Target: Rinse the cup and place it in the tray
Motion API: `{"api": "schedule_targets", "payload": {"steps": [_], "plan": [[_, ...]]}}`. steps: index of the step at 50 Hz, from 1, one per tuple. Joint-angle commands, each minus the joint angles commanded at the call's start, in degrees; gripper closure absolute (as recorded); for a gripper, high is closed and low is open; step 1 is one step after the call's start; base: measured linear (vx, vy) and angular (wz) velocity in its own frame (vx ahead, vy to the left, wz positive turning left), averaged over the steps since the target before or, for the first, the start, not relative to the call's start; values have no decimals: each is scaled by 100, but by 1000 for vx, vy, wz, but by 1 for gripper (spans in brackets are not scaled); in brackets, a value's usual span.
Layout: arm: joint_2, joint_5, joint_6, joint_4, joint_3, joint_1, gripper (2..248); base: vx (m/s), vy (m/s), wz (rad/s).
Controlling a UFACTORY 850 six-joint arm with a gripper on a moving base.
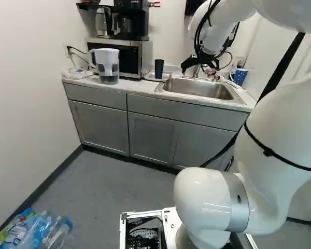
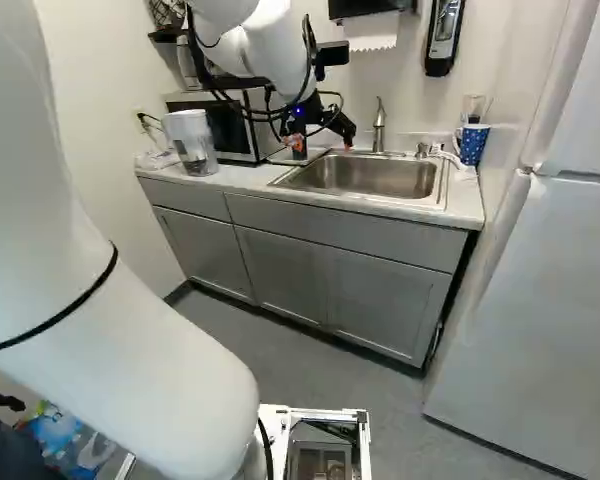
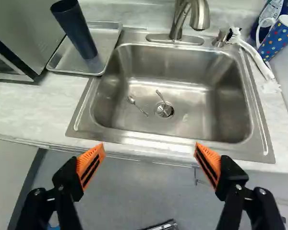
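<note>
My gripper (image 1: 198, 70) is over the sink area in the left base view. In the wrist view the gripper (image 3: 149, 149) stands wide open, nothing between its orange pads, with the counter's front edge and floor beyond them. The dark cup (image 3: 76, 31) stands on end in the shallow metal tray (image 3: 67, 68), ahead of the gripper and beside the sink, apart from both fingers. The left base view also shows this cup (image 1: 159, 68) on the tray, left of the gripper. The steel sink (image 3: 216, 112) lies just ahead of the fingers.
Two small spoons lie in the sink, one (image 3: 138, 105) beside the drain. Behind it rises the faucet (image 3: 200, 14). A white brush (image 3: 257, 60) and a blue dotted cup (image 3: 280, 37) are at the sink's far side from the tray. A pitcher (image 1: 108, 66) stands before the microwave (image 1: 128, 58).
</note>
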Motion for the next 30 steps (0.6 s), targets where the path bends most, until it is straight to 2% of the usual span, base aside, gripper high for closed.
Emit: {"api": "schedule_targets", "payload": {"steps": [30], "plan": [[0, 0, 0, 0, 0, 0, 3, -96, 105, -2]]}}
